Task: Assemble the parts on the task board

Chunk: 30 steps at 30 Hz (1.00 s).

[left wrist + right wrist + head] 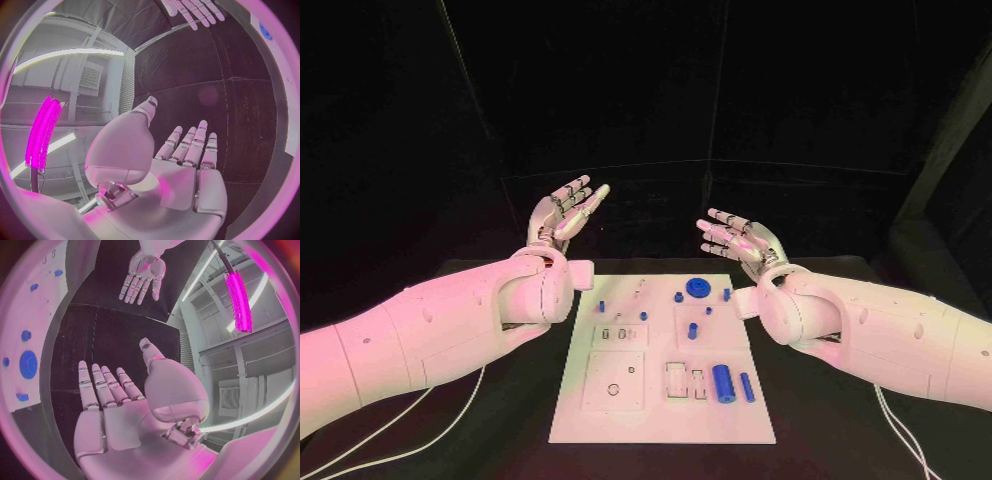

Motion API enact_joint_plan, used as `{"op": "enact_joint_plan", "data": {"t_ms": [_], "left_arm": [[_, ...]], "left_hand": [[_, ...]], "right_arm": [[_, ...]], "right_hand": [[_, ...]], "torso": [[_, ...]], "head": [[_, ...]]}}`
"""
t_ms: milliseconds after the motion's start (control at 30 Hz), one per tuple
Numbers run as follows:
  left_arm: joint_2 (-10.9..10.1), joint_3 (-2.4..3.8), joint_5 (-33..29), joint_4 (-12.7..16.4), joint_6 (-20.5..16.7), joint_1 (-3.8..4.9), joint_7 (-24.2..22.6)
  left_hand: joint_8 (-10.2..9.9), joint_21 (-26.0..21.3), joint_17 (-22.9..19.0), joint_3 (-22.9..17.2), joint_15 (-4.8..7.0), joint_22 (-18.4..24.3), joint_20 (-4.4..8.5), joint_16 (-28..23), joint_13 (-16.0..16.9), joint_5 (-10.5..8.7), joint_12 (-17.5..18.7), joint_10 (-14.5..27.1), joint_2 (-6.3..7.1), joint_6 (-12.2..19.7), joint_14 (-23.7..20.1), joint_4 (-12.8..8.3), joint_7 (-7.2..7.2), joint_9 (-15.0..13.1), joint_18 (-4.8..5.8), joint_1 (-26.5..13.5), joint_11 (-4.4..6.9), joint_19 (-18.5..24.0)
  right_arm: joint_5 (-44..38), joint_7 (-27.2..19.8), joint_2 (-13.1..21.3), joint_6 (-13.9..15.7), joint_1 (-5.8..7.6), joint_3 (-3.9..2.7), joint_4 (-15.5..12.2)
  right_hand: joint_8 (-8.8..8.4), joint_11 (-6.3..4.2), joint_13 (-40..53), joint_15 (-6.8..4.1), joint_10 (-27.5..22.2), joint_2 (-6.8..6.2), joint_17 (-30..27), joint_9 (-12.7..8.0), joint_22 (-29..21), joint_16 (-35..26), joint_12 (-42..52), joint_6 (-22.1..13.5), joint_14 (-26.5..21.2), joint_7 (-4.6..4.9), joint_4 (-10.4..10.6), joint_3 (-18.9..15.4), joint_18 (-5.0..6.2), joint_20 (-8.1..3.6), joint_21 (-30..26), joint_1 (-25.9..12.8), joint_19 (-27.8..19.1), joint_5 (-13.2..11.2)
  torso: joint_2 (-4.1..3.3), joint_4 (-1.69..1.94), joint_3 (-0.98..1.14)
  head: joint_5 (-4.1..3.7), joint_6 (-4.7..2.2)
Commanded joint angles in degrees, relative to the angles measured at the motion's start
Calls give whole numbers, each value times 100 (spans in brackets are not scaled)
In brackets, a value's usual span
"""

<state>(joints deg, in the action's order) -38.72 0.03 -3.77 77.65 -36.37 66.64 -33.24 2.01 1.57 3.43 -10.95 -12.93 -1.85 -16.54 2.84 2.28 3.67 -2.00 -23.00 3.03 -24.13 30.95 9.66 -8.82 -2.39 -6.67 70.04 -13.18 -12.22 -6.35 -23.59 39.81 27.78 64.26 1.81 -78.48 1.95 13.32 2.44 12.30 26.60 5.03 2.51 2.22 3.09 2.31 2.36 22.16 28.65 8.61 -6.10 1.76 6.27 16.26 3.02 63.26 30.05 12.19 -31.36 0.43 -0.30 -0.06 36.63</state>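
Note:
The white task board (661, 420) lies in the middle of the black table. Several small blue parts lie on it: a round disc (697, 288) near its far edge, a thick cylinder (723, 383) and a thin peg (747, 386) at its near right. My left hand (565, 215) is raised above the board's far left corner, fingers straight and apart, holding nothing; its palm (181, 175) fills the left wrist view. My right hand (738, 240) is raised above the far right corner, likewise spread and empty, palm (119, 415) up close. The blue disc (28, 363) appears beside it.
Recessed slots and a square plate (617, 381) mark the board's near left. White cables (430, 420) trail over the table by the left arm, and another cable (899, 430) by the right. Black curtain closes the back.

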Motion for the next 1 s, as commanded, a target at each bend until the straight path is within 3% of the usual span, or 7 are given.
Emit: {"op": "enact_joint_plan", "data": {"t_ms": [33,200,233,300,533,700,1000], "left_arm": [[7,2,-68,-3,273,9,-249],[7,2,-68,-3,273,9,-249],[-142,-1,-68,-113,347,-55,-262],[-166,-1,-68,-108,369,-68,-261],[-382,-2,-58,72,623,-93,-289],[-555,-3,152,270,1058,-98,-300],[-893,-3,298,843,1443,-99,-242]], "left_hand": [[40,39,7,-29,-16,-6,-29,34,6,16,-31,-45,-4,-37,46,-3,-560,-5,-64,55,-12,-9],[46,52,17,-34,-25,-14,-32,45,9,15,-35,-86,-28,-75,102,-8,-580,-9,-71,65,-31,-47],[48,59,22,-34,-30,-18,-33,51,10,15,-37,-103,-36,-90,130,-12,-587,-11,-71,67,-39,-66],[50,73,30,-32,-39,-26,-34,60,12,15,-38,-129,-50,-114,186,-18,-600,-13,-68,71,-53,-106],[97,424,179,3,-32,-211,-24,344,53,11,-101,-749,-152,-542,1240,-94,-635,-43,-84,94,-144,-1188],[270,1109,294,61,257,-495,10,673,159,9,-397,-2535,-310,-1660,2227,-166,-657,-121,-357,73,35,-3014],[388,1305,369,137,485,-473,192,749,148,6,-472,-3296,-402,-2758,3022,-287,-511,-152,-397,95,232,-3769]], "right_arm": [[-459,300,-50,-926,54,10,124],[-526,351,-83,-1079,83,21,200],[-1824,126,55,-552,84,18,465],[-2026,124,68,-530,87,17,492],[-3056,228,91,-517,225,14,616],[-3810,486,38,-544,344,12,689],[-5611,1338,-79,-925,701,12,853]], "right_hand": [[148,32,96,-23,1450,112,121,85,128,255,171,1008,1829,704,-433,144,232,34,252,658,1139,72],[313,-170,125,-241,2651,153,116,165,164,356,366,2397,2613,536,-769,294,416,7,463,962,1657,59],[329,-203,117,-277,2769,159,113,170,168,365,379,2644,2739,515,-828,328,430,-11,501,996,1753,57],[318,-240,107,-334,2916,164,110,162,178,394,373,2884,2952,502,-933,398,427,-63,571,1047,1918,52],[259,-382,115,-552,3403,85,119,162,224,460,358,3260,3591,423,-1053,728,437,-299,810,1221,2419,55],[303,-567,124,-791,3945,-58,130,172,391,581,416,3592,4194,287,-1044,920,427,-586,1210,1233,2996,137],[252,-798,147,-1140,4459,-313,202,163,825,937,341,3859,5391,115,-1031,917,429,-1036,2083,1148,3879,39]], "torso": [[-1,2,0],[-1,2,0],[-40,1,-20],[-48,6,-19],[-178,53,-41],[-248,77,-52],[-530,155,-110]], "head": [[0,-1],[0,-1],[-77,13],[-85,15],[-119,-36],[-135,-44],[-238,-87]]}}
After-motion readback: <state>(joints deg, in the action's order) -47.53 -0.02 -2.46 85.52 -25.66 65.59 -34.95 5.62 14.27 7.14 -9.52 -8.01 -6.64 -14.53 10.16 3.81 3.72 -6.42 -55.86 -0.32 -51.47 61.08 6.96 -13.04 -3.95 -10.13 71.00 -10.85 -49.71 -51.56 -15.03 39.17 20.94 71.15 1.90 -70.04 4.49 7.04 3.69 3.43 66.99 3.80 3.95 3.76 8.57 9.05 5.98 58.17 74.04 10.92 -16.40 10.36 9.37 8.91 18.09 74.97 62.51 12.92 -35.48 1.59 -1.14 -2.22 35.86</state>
